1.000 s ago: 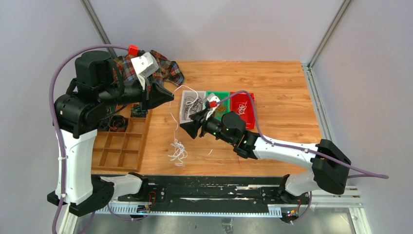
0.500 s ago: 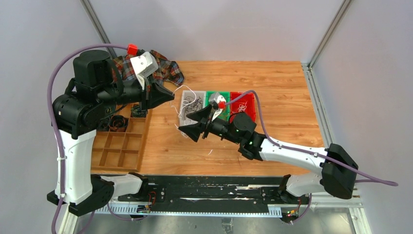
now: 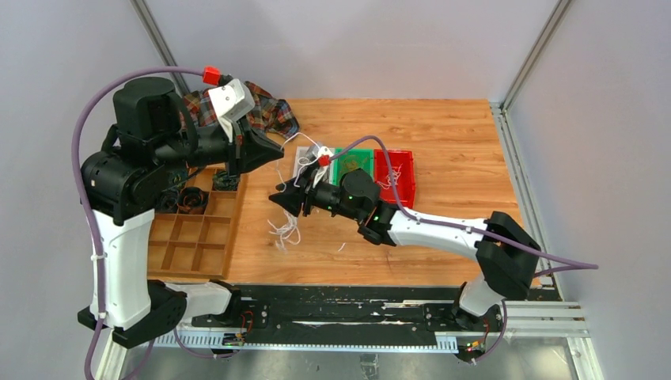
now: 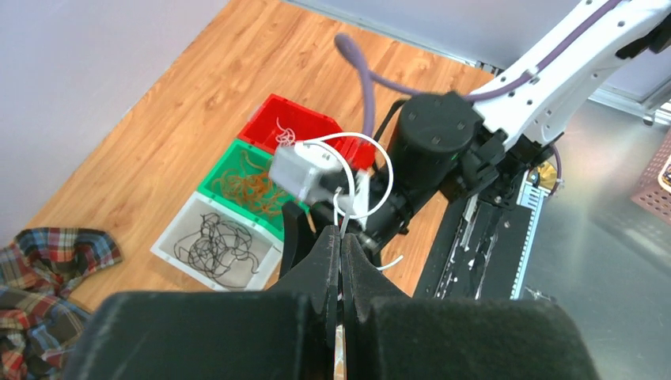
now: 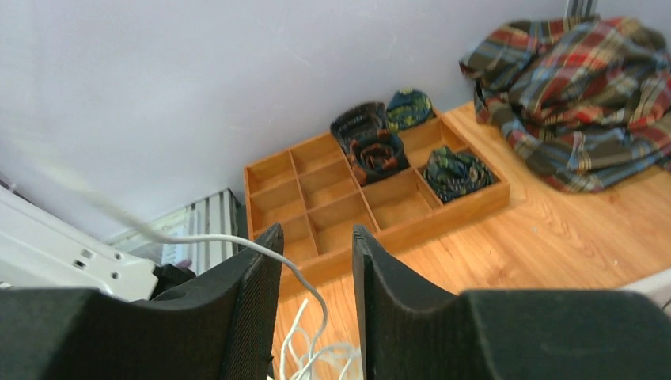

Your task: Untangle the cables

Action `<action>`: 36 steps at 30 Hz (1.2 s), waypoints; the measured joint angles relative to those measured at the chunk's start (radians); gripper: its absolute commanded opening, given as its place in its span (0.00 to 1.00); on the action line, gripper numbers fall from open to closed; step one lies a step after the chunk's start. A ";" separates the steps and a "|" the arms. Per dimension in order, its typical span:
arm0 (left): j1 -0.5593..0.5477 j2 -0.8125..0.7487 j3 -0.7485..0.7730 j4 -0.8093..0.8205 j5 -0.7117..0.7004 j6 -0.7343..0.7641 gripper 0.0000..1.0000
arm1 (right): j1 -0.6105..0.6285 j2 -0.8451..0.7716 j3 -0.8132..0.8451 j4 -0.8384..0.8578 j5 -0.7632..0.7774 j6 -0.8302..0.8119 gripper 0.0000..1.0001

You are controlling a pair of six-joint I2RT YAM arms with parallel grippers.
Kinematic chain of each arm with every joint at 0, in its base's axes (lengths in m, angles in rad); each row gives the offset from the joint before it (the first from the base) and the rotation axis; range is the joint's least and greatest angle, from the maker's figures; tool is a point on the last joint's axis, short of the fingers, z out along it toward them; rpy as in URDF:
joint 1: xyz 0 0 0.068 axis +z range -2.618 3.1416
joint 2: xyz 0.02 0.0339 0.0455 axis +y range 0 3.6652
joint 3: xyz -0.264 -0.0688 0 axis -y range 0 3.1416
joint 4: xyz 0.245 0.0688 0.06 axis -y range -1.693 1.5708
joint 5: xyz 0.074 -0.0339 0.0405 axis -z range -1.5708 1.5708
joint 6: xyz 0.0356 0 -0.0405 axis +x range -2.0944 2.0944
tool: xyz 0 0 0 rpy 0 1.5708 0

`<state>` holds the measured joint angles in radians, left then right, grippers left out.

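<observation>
A white cable hangs from my left gripper [image 3: 280, 150], whose jaws are shut on it; the left wrist view shows the pinch [image 4: 342, 237] and a white loop [image 4: 385, 178] above it. The cable's lower end is a curly white bundle [image 3: 285, 233] above the table. My right gripper [image 3: 276, 198] is beside the hanging strand. In the right wrist view it [image 5: 316, 231] is open, with the white strand [image 5: 310, 285] running over the left fingertip and down between the fingers. Black cables [image 4: 212, 247] lie in a white bin, orange-brown ones [image 4: 249, 187] in a green bin, white ones [image 4: 286, 131] in a red bin.
A wooden compartment tray [image 3: 198, 233] with dark coiled rolls [image 5: 373, 146] sits at the left. A plaid cloth [image 3: 269, 112] lies at the back left. The green bin [image 3: 354, 161] and red bin [image 3: 398, 176] stand mid-table, behind the right arm.
My right arm has swung left to the hanging white cable, and its jaws have narrowed around the strand. The left gripper has stayed shut on the cable, nearly still.
</observation>
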<state>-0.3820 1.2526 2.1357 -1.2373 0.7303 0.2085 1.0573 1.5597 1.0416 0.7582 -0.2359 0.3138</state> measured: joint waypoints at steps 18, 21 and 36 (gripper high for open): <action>0.000 0.043 0.201 0.000 0.009 -0.038 0.00 | 0.000 0.161 -0.127 0.012 0.070 0.044 0.23; -0.001 0.050 0.245 0.000 -0.024 -0.021 0.00 | 0.000 0.164 -0.169 0.023 0.091 0.067 0.23; -0.001 -0.030 0.305 0.197 -0.269 0.074 0.00 | 0.000 0.188 -0.343 0.090 0.158 0.159 0.23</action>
<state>-0.3832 1.2228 2.4409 -1.0405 0.4610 0.2825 1.0573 1.7473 0.6991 0.8478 -0.0776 0.4725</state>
